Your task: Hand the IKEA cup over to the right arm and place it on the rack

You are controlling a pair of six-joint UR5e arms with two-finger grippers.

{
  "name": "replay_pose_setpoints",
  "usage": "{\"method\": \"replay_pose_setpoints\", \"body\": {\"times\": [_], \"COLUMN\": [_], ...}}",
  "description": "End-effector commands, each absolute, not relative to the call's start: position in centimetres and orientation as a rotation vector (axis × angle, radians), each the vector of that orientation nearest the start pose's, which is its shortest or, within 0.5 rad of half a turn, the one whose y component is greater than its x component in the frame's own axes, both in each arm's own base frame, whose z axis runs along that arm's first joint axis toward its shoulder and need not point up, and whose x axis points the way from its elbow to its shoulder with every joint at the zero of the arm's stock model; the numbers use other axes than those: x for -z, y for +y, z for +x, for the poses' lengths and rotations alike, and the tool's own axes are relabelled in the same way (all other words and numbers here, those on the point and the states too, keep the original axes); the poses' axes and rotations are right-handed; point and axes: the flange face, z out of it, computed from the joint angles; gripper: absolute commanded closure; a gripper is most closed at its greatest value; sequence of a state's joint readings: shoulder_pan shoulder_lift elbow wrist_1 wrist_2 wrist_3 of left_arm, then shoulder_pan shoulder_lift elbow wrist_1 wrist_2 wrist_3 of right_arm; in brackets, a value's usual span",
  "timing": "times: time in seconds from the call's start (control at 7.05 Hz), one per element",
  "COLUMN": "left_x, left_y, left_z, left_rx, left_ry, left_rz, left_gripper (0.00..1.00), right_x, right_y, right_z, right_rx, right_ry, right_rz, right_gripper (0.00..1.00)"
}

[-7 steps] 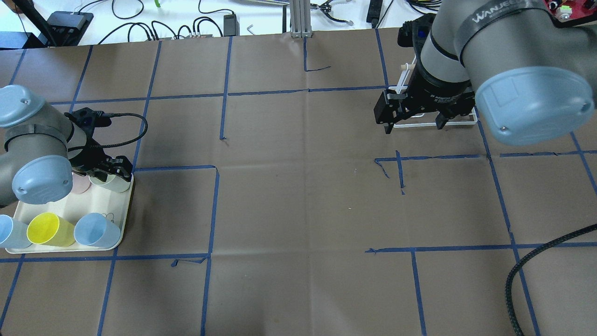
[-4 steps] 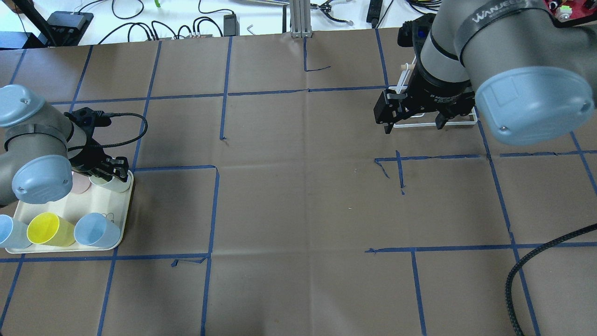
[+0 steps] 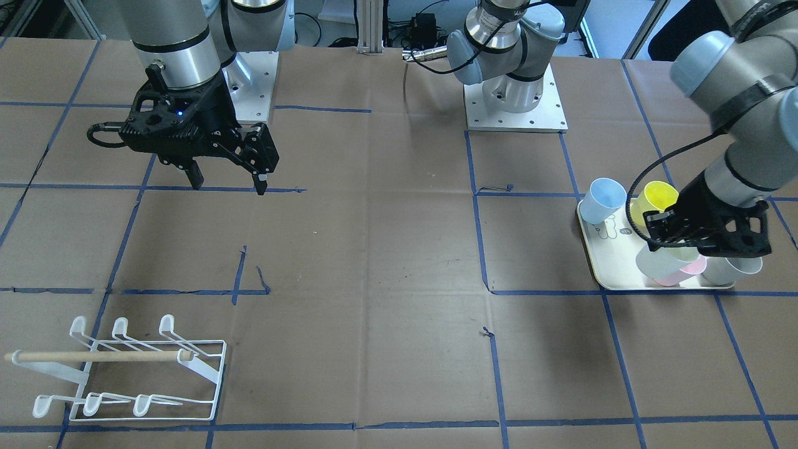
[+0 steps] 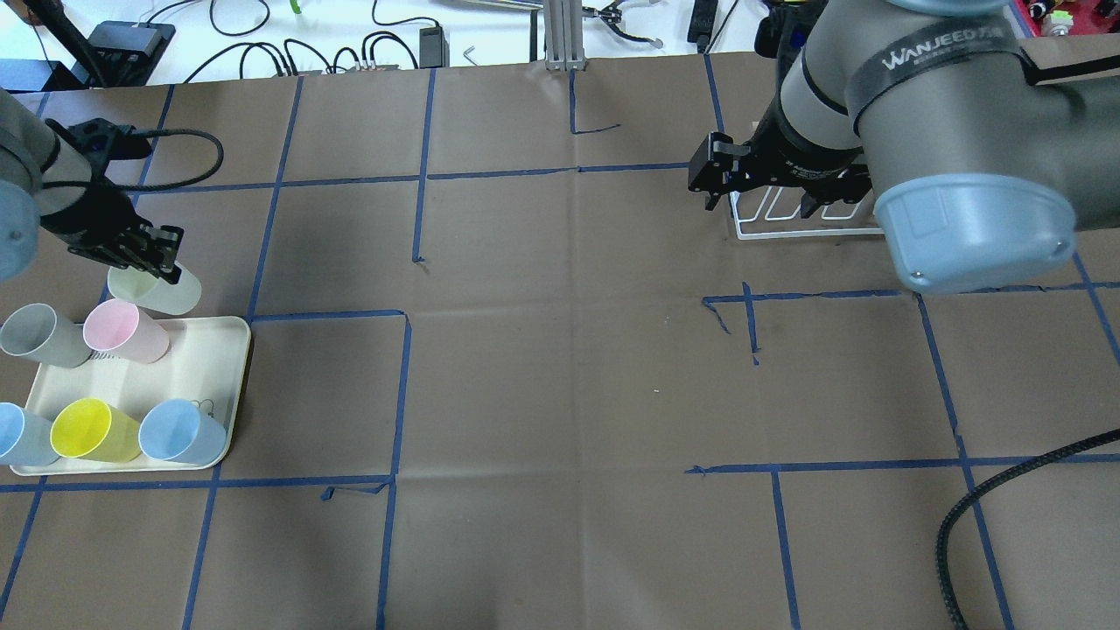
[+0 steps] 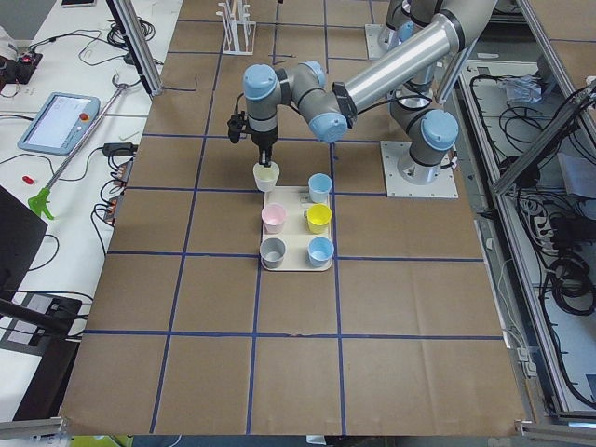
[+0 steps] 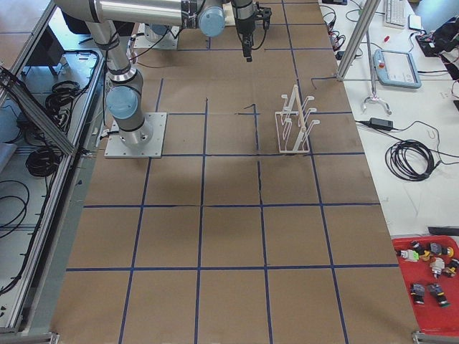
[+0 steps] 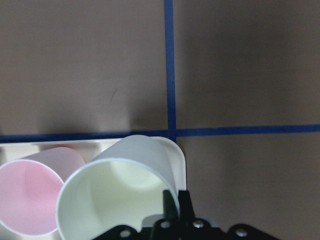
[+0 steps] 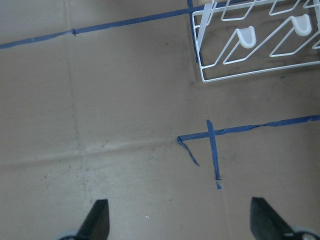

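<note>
While the left end effector [image 4: 149,262] is clenched on the rim wall of the pale cream cup [image 4: 159,293], that cup hangs in the air at the far corner of the cream tray [image 4: 197,367]. It is off the tray floor, mouth roughly up. The left wrist view shows the fingers pinching the rim.

5 more sit on the tray: grey cup [image 4: 39,335], pink cup [image 4: 127,331], yellow cup [image 4: 92,430], 2 light blue cups [image 4: 184,431]. The pink cup is just beside the held one; I cannot tell if they touch.

The right end effector [image 3: 227,182] is released, jaws wide, nothing between them. The right wrist view shows bare desk [image 4: 560,376] below it and the rack at the upper right. It hovers on the robot's right side, near the rack [image 3: 100,357] and well apart from the cup. The rack is white wire with a wooden dowel. It stands on the desk with every peg bare, 0 cups on it.

Progress looks early. Judging from how things lie, only the pick off the tray is done, step 1 of 3. What is left:
- Carry the cup toward mid-desk and bring the right end effector to meet it.
- The right grasps and the left lets go.
- The right takes the cup to the rack and sets it on a peg.

With the 2 end effectors at opposite ends of the desk, the handover has not begun. My estimate is under a third complete.
</note>
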State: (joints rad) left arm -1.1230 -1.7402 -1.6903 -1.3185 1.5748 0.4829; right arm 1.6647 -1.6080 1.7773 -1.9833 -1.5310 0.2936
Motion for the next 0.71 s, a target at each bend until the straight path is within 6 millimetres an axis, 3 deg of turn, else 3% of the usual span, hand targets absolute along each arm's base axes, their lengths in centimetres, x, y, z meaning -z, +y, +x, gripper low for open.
{"method": "replay_pose_setpoints", "body": {"times": [0.0,0.14,0.43,0.57], "left_x": [-44.8,-46.4,-46.4,-47.0], "left_y": [-56.3,-56.9,-57.6,-59.0], "left_z": [12.0,12.2,11.4,8.8], "left_rx": [-0.136,-0.138,-0.092,0.088], "left_ry": [3.176,3.178,3.206,3.297], "left_rz": [0.061,0.064,0.098,0.163], "left_gripper": [1.00,1.00,1.00,1.00], "right_x": [-44.1,-43.7,-42.7,-42.4], "right_y": [-47.4,-47.4,-47.0,-46.5], "right_z": [19.1,19.4,19.7,20.2], "right_rx": [0.453,0.525,0.612,0.664], "right_ry": [2.854,2.786,2.653,2.521], "right_rz": [0.516,0.566,0.656,0.705], "right_gripper": [0.00,0.00,0.00,0.00]}}
